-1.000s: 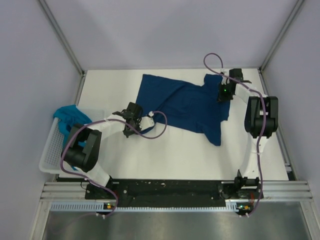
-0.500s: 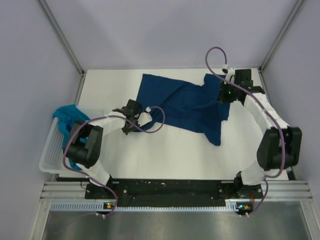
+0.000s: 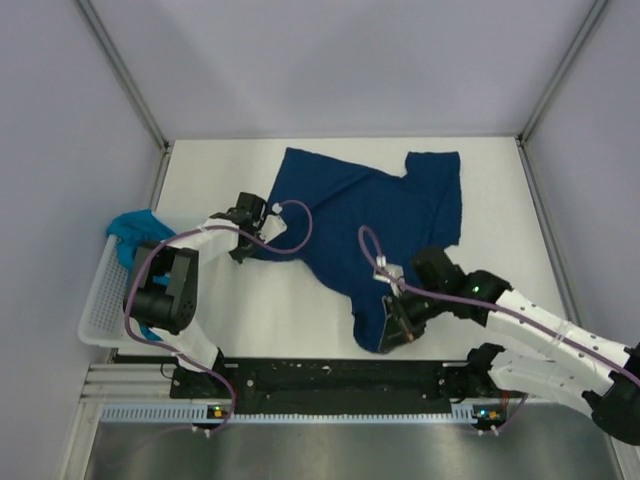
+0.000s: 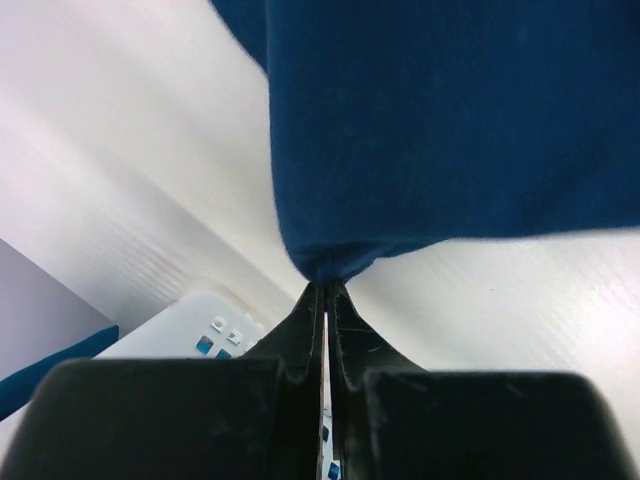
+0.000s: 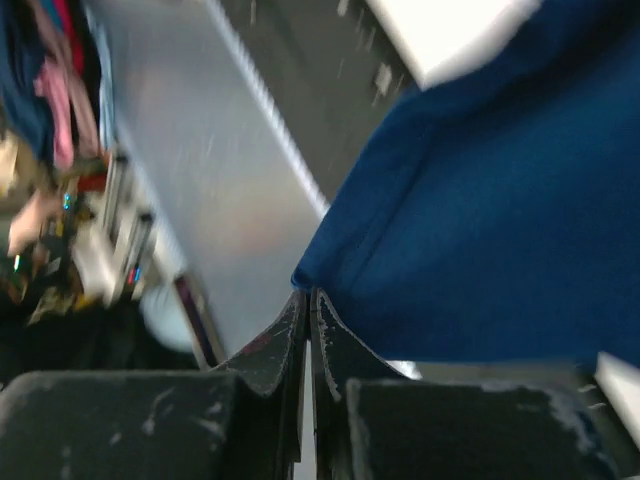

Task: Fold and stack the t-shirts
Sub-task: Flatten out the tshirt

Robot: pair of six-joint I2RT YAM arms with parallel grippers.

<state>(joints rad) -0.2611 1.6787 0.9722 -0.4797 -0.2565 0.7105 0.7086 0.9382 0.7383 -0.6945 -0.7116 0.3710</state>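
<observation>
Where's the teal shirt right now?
Top view, far left: the teal shirt hangs over the far end of the white basket, beside the left arm.

Right end effector swung from far-right corner to near tabletop edge, now pinching navy t-shirt, its corner dragged nearer. Left end effector shifted farther back.

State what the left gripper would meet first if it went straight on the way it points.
The navy t-shirt: the left gripper pinches its edge in shut jaws, and more of the cloth lies straight ahead.
</observation>
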